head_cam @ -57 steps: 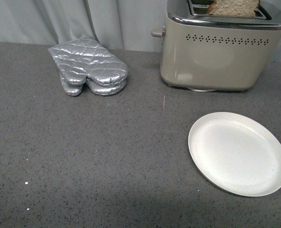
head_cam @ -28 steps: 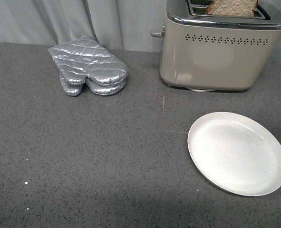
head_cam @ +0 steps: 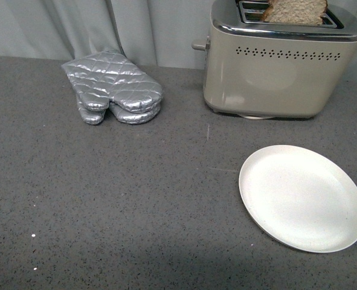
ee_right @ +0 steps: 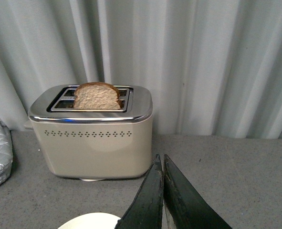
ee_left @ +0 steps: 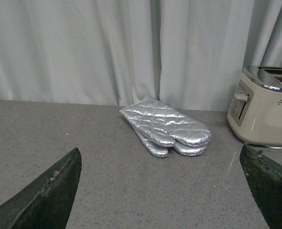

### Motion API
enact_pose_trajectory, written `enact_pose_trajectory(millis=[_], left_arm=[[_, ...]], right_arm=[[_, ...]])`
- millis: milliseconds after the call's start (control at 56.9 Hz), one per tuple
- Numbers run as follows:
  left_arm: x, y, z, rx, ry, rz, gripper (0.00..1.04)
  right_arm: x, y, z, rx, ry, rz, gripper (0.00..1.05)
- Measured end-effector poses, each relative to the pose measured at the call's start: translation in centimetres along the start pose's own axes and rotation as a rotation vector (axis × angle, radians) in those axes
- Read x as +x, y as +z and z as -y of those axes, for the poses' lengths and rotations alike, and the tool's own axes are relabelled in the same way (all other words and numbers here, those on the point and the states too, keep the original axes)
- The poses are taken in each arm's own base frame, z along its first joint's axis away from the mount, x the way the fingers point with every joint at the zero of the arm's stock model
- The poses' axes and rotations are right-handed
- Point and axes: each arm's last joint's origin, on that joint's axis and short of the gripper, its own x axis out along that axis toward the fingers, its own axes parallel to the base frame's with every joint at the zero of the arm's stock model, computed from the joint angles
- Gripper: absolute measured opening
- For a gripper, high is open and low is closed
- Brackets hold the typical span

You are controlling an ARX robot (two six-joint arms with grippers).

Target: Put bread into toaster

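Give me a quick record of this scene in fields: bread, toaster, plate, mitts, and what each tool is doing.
bread: light brown wholemeal slice standing upright in one toaster slot, top half sticking out
toaster: beige two-slot metal toaster with chrome top, at the back right of the grey countertop; side lever up
plate: round white plate, bare, in front of the toaster
mitts: silver quilted oven mitts, stacked, left of the toaster
left tool: open, holding nothing
right tool: shut, holding nothing
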Motion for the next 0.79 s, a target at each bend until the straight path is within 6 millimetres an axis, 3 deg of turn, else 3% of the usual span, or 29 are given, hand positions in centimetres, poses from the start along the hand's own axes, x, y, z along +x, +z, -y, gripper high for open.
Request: enact_pose_trajectory(millis=[528, 791], left_arm=[[0.0, 0.0, 0.0, 0.0, 0.0, 0.0, 0.98], [0.0, 0.0, 0.0, 0.0, 0.0, 0.0, 0.98]], right_arm=[[-3.4, -2.2, 0.0, 0.0, 0.004, -0.001, 0.0], [-4.6, -1.9, 0.0, 0.0, 0.005, 0.012, 0.0]])
